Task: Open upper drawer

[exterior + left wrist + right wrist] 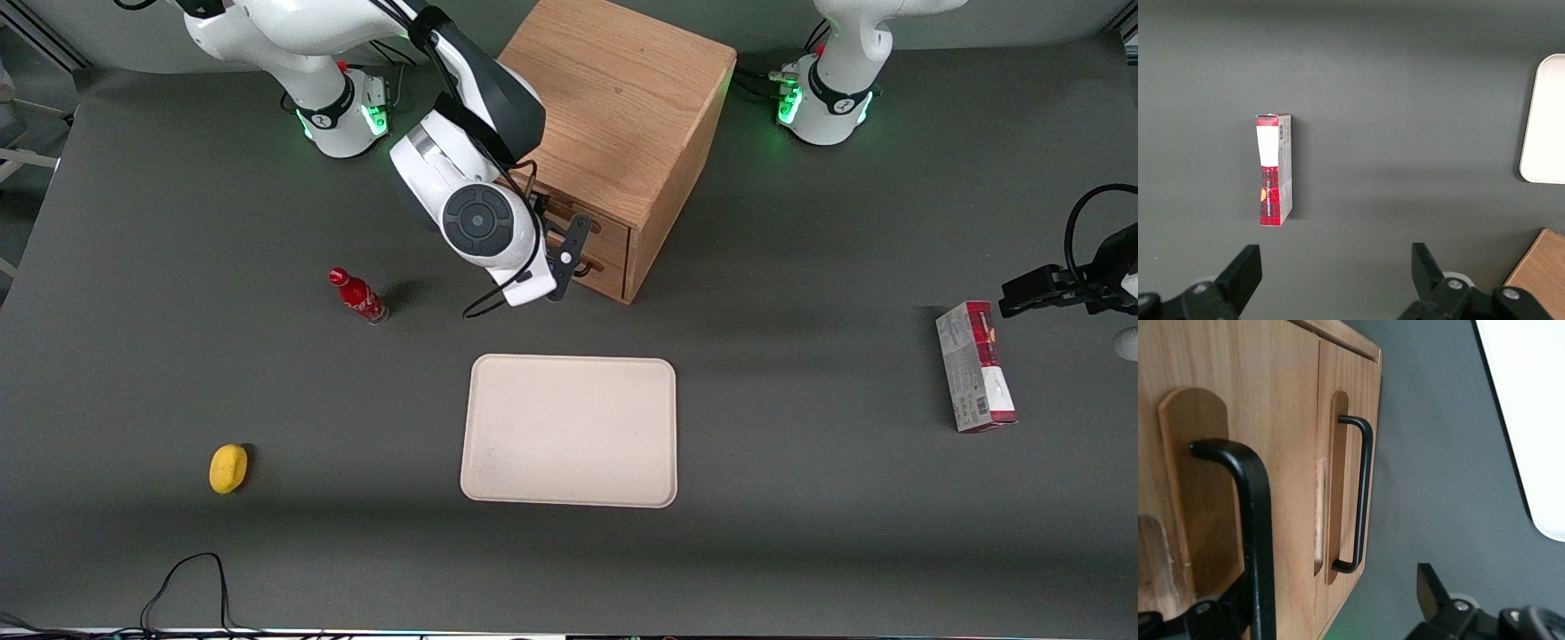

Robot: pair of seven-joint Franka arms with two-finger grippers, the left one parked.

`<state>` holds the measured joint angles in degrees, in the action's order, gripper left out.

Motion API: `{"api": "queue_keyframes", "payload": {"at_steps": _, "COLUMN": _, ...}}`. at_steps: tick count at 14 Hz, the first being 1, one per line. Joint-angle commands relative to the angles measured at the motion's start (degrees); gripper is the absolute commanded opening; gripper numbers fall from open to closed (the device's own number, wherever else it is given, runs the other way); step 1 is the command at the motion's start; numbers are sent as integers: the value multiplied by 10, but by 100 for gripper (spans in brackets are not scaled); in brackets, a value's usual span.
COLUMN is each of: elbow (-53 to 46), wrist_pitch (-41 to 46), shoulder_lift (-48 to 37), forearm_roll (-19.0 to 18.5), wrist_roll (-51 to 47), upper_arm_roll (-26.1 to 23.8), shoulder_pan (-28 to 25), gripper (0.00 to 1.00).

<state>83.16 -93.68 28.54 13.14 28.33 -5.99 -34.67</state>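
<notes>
gripper at the upper drawer's handle, drawer shut

dark grey matting covers the whole table (800, 551) in the front view. the wooden cabinet (622, 98) stands far from the camera, between the two arm bases, with one corner turned toward the camera. its upper drawer (597, 233) sits flush in the cabinet face, above the lower drawer (597, 277), and the right arm's white wrist hides much of both fronts. the gripper (569, 253) hangs right in front of the drawer faces, one black finger standing across them. nearer the camera than the cabinet lies a cream tray (569, 431), flat on the table. toward the working arm's end stands a small red bottle (358, 296), tilted in this view, and nearer the camera lies a yellow lemon-like thing (228, 468). toward the parked arm's end lies a red and grey carton (975, 366) on its side

from the left wrist camera the same carton (1273, 170) lies on bare matting, well apart from a corner of the tray (1545, 120) and a corner of the cabinet (1541, 273)

from the right wrist camera the upper drawer (1225, 453) fills the near field, closed, its black wire handle (1248, 520) running between the gripper's (1331, 607) fingers. the fingers (1431, 593) are spread wide, one on each side of the handle, not pressing it. the lower drawer (1348, 387) with its own black handle (1361, 493) lies just beside, also closed, and an edge of the tray (1531, 407) shows over the matting
</notes>
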Motion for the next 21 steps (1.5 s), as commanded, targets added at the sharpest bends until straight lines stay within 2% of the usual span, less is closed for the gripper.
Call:
{"api": "queue_keyframes", "payload": {"at_steps": 1, "elbow": 22, "wrist_pitch": -25, "shoulder_lift": -13, "forearm_roll": 13, "wrist_roll": 9, "upper_arm_roll": 11, "shoulder_pan": 1, "gripper": 100}}
{"api": "queue_keyframes", "payload": {"at_steps": 13, "elbow": -7, "wrist_pitch": -45, "shoulder_lift": 4, "forearm_roll": 2, "wrist_roll": 23, "upper_arm_roll": 12, "shoulder_pan": 67, "gripper": 100}}
{"api": "queue_keyframes", "payload": {"at_steps": 21, "elbow": -59, "wrist_pitch": -49, "shoulder_lift": 34, "forearm_roll": 0, "wrist_roll": 34, "upper_arm_roll": 33, "shoulder_pan": 78, "gripper": 100}}
